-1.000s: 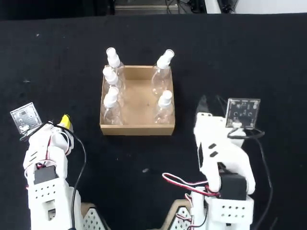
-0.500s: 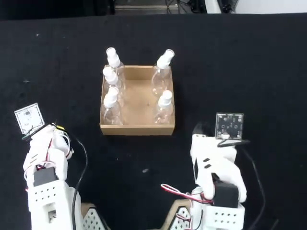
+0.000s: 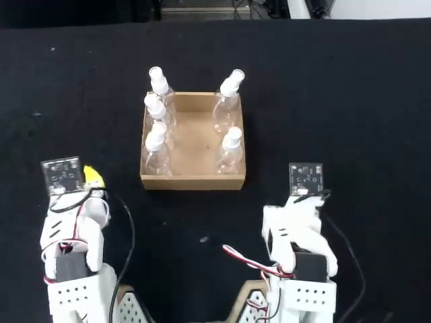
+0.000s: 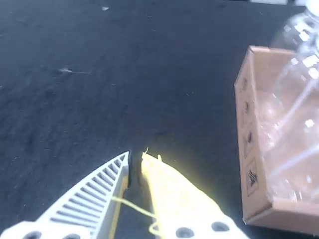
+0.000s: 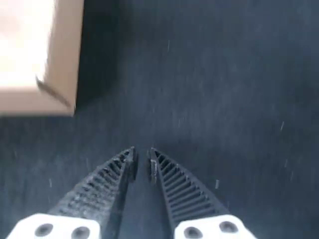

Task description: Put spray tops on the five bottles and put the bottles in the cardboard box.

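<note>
Five bottles point(image 3: 155, 142) upright in box point(image 3: 192, 180), table point(image 3: 350, 87) centre; left gripper point(image 4: 134, 160), right gripper point(image 5: 142, 162) pinched closed, empty, near front edge.

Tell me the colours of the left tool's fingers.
Left tool: one finger yellow, the other white; left wrist view shows it best.

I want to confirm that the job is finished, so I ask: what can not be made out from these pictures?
1. High view: whether the spray tops are screwed tight on the bottles; too small to tell.
2. Left wrist view: the bottles' upper parts, cut off by the picture's edge; the clear plastic is also blurred.
3. Right wrist view: the inside of the cardboard box, blurred and cut off by the edge.
</note>
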Robot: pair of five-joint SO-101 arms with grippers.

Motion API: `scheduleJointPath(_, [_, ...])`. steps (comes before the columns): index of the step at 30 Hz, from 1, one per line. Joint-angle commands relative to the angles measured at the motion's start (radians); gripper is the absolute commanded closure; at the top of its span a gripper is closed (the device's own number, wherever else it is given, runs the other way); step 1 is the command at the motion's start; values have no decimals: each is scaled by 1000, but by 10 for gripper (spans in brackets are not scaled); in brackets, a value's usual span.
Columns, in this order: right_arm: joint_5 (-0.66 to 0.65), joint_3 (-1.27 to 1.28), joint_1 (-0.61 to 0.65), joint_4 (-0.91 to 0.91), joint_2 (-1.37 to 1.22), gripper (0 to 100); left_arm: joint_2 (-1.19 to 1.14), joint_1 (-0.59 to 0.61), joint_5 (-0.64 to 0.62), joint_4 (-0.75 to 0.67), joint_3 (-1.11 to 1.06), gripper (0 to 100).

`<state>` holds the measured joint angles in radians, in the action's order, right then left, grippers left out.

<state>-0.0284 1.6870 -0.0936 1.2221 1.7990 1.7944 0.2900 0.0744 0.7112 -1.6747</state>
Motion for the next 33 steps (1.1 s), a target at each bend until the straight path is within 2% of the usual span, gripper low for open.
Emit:
scheduleJointPath(1, [-5,-4,-25,75,76,987,29,-39,57,3,-24,968])
scheduleJointPath(5, [-5,-4,-23,75,76,987,28,-30,100,61,-24,970])
scheduleJointPath(16, [-5,-4,-23,75,76,987,32,-31,101,572,-24,970])
scheduleJointPath(23, [-5,-4,-11,83,96,987,29,-35,98,563,-24,970])
scheduleJointPath(33, [-5,-4,89,84,97,987,37,-64,100,566,-24,970])
